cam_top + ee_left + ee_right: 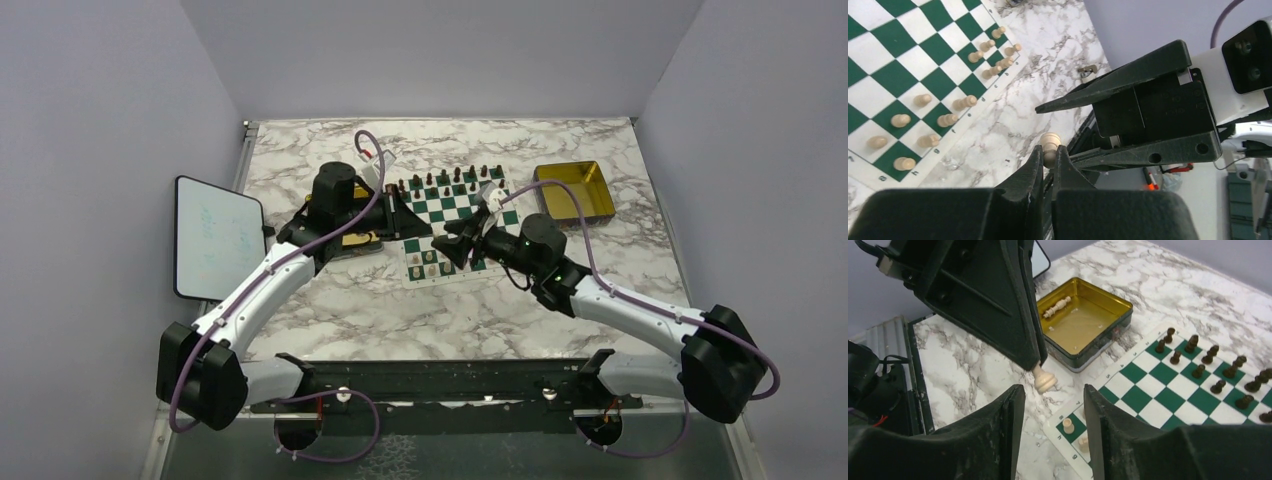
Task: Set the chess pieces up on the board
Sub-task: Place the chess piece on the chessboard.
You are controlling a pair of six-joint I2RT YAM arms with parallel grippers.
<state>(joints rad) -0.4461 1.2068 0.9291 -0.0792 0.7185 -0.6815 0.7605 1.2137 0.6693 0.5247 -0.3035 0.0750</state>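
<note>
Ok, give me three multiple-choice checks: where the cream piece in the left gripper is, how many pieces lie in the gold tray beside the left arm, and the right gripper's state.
1. The cream piece in the left gripper is:
A) on a green square
B) in the air over the board
C) inside the tray

2. Cream pieces lying in that tray:
A) none
B) one
C) four

3. The right gripper is:
A) shut on a dark piece
B) shut on the tray rim
C) open, empty

Answers:
1 B, it hangs above the board.
2 B, a single piece lies on its side.
3 C, its fingers stand apart with nothing gripped.
</note>
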